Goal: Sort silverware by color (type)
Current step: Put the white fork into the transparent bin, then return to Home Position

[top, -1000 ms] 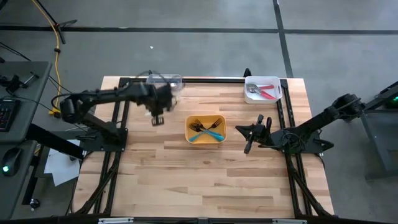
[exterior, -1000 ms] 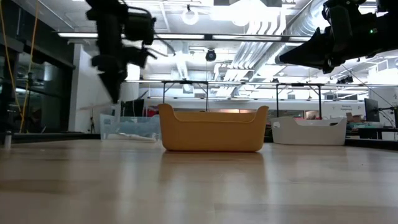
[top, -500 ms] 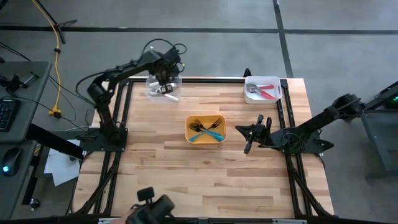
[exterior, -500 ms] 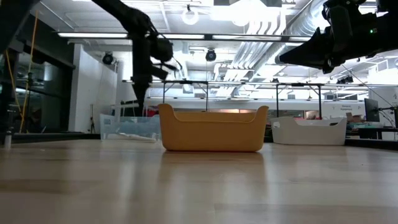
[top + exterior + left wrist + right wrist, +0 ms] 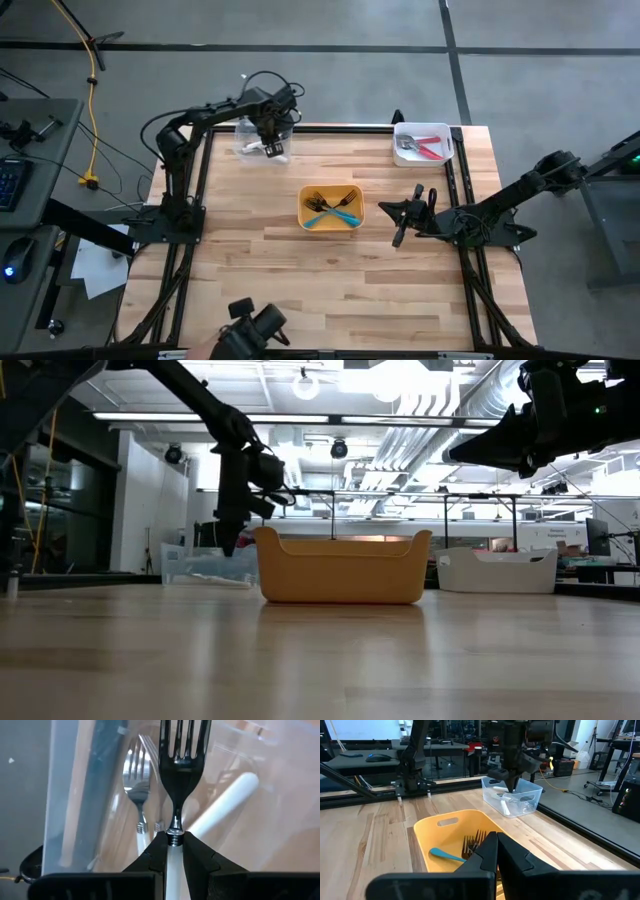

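My left gripper (image 5: 272, 143) hangs over the clear plastic bin (image 5: 262, 138) at the table's far left and is shut on a white-handled fork (image 5: 181, 765), held roughly level. Two more white-handled forks (image 5: 138, 800) lie on the bin's floor. The yellow bin (image 5: 331, 208) at mid-table holds several forks, some with teal handles (image 5: 322, 217). The white bin (image 5: 422, 143) at the far right holds red-handled silverware (image 5: 432, 148). My right gripper (image 5: 403, 218) waits, shut, just right of the yellow bin. My left gripper pinches the white-handled fork between its two fingers at the top of the handle (image 5: 174, 851), just behind the metal collar. The fingers come from above and lie across the fork. The fork is roughly level, above the clear bin's floor.
The three bins sit on the far half of the wooden table (image 5: 330, 280); its near half is bare wood. A dark object (image 5: 250, 328) shows at the table's near edge. Black frame rails (image 5: 190, 240) run along both sides.
My left gripper has swung from beside the yellow bin's left side toward the table's far edge, reached the clear bin, and then come down into it. A dark object has come into view at the near edge.
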### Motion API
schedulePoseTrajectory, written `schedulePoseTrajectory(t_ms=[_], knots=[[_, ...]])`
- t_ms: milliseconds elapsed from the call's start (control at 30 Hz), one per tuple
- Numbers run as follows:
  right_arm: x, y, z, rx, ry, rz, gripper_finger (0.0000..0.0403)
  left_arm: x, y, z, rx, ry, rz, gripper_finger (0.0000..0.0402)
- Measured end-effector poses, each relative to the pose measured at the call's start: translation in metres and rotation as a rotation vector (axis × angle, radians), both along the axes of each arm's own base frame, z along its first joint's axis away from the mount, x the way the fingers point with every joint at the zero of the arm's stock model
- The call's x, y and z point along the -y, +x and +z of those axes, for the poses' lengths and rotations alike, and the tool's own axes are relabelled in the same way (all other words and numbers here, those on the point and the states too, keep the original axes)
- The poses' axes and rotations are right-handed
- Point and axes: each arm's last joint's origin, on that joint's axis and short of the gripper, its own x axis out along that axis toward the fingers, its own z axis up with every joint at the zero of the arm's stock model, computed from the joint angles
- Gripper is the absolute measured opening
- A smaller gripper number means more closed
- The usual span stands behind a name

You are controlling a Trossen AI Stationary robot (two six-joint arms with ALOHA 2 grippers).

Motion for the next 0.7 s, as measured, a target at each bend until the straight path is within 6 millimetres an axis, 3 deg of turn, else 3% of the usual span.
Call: schedulePoseTrajectory(t_ms=[167, 500, 700], knots=[[0.000, 0.000, 0.000, 0.000, 0.000, 0.000, 0.0000, -0.005, -0.006, -0.007, 0.009, 0.008, 0.044, 0.0031], [0.000, 0.000, 0.000, 0.000, 0.000, 0.000, 0.0000, -0.004, -0.009, -0.006, -0.003, -0.005, 0.049, 0.0097], [0.000, 0.000, -0.001, -0.006, -0.003, 0.000, 0.0000, 0.001, -0.014, 0.017, 0.058, 0.039, 0.058, 0.0056]])
